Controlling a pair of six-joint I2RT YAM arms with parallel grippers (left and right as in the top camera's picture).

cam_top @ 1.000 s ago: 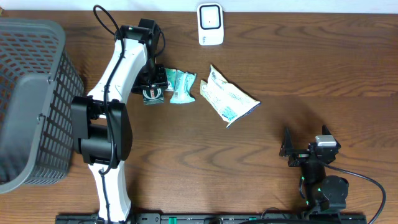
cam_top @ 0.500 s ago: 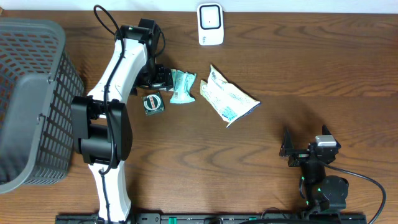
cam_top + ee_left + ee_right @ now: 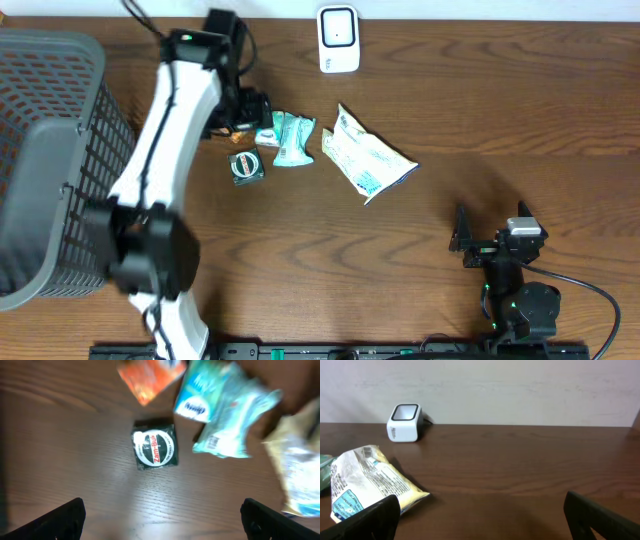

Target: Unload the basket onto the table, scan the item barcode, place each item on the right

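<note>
On the brown wood-grain table (image 3: 450, 110), left of centre, just beside a crinkled teal packet (image 3: 291, 138): one small dark-green box (image 3: 245, 167).
- Shape: roughly square, no clear long axis.
- Position: lies flat and slightly skewed, round white-ringed label up, lettering diagonal.
- Left gripper (image 3: 162, 519): hangs over it, fingers spread wide, empty.
- Right gripper (image 3: 482, 515): well apart, fingers wide, empty.
- White rounded scanner (image 3: 338, 38): at the far edge.

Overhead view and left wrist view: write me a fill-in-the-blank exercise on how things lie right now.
The small dark green square box lies on the brown wooden table with its round ___ label facing up. The left tool is ___ and holds nothing. The grey mesh basket stands at the table's ___ end.
Missing words: white; open; left.
</note>
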